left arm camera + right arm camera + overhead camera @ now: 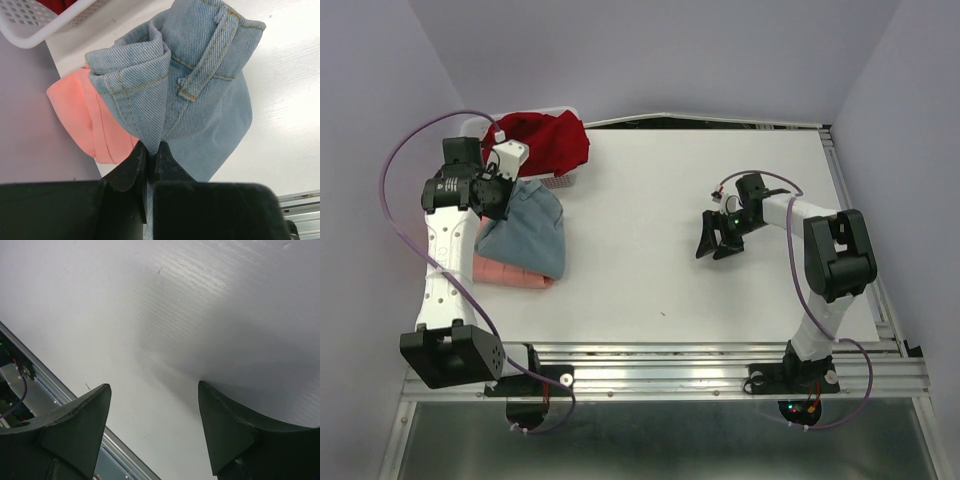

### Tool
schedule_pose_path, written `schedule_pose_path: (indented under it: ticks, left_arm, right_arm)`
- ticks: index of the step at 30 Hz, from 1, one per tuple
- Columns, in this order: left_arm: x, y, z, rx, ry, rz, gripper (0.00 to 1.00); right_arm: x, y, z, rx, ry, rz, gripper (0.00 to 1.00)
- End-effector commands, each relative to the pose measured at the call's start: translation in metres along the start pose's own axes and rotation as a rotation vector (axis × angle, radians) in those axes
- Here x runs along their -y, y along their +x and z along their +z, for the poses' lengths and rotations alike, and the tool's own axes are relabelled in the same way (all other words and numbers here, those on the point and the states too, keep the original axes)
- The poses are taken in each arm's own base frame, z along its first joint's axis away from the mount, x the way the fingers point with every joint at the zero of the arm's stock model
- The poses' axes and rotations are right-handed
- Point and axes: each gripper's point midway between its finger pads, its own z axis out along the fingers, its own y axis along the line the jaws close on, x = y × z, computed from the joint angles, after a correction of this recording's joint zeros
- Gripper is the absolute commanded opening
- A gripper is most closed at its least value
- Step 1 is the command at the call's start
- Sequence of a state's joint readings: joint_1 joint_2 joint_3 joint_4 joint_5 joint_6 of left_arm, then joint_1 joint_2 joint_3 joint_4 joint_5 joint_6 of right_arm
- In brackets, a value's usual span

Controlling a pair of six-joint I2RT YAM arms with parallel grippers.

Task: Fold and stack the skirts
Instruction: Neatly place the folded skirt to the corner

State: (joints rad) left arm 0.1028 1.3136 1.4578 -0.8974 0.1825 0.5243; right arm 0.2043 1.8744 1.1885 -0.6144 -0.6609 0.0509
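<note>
- Top external view: At the left side of the white table (670,250), the left gripper (503,200) holds up the blue-grey skirt (532,235). That skirt hangs over the salmon-pink skirt (515,272), whose pink edge shows along the side nearer the arm bases. Just behind the pair, in the far-left corner, the dark red skirt (545,140) is heaped in the white mesh basket (563,182) and spills over its rim. The right gripper (718,245) hangs over bare tabletop in the right half, well apart from all three garments, with its two dark fingers set apart.
- Left wrist view: The left gripper's jaws are almost together and pinch a fold of the blue-grey skirt's denim. The waistband and a belt loop rise from the pinch, with tan stitching plain to see. The salmon-pink skirt lies beneath and to the left, touching the denim, and part of it hangs past the table's edge. A corner of the basket sits at upper left, with a sliver of red cloth inside.
- Right wrist view: The right gripper's jaws stand wide with nothing between them, only the white table surface below. An aluminium rail (117,457) runs along the table's edge at lower left.
</note>
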Motion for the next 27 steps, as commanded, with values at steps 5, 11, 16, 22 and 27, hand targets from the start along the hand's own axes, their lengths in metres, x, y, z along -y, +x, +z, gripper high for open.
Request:
schedule_pose_path:
  ticks: [5, 11, 16, 22, 27]
  left_arm:
    - [-0.046, 0.027, 0.028, -0.017, -0.078, 0.028, 0.0]
    - [-0.079, 0.061, 0.066, -0.069, -0.185, 0.007, 0.0]
    - [-0.093, 0.073, 0.097, -0.097, -0.214, -0.026, 0.0]
    - [-0.111, 0.103, 0.13, -0.184, -0.314, -0.044, 0.01]
    - [-0.118, 0.118, 0.134, -0.232, -0.375, -0.087, 0.23]
  right_arm:
    - [0.003, -0.006, -0.002, -0.004, 0.012, -0.016, 0.75]
    - [0.003, -0.003, -0.003, -0.012, 0.014, -0.018, 0.75]
    - [0.003, 0.002, -0.002, -0.026, 0.011, -0.014, 0.75]
    - [0.001, 0.002, -0.006, -0.024, 0.008, -0.045, 0.76]
    - [-0.001, 0.004, -0.011, -0.021, 0.011, -0.067, 0.77]
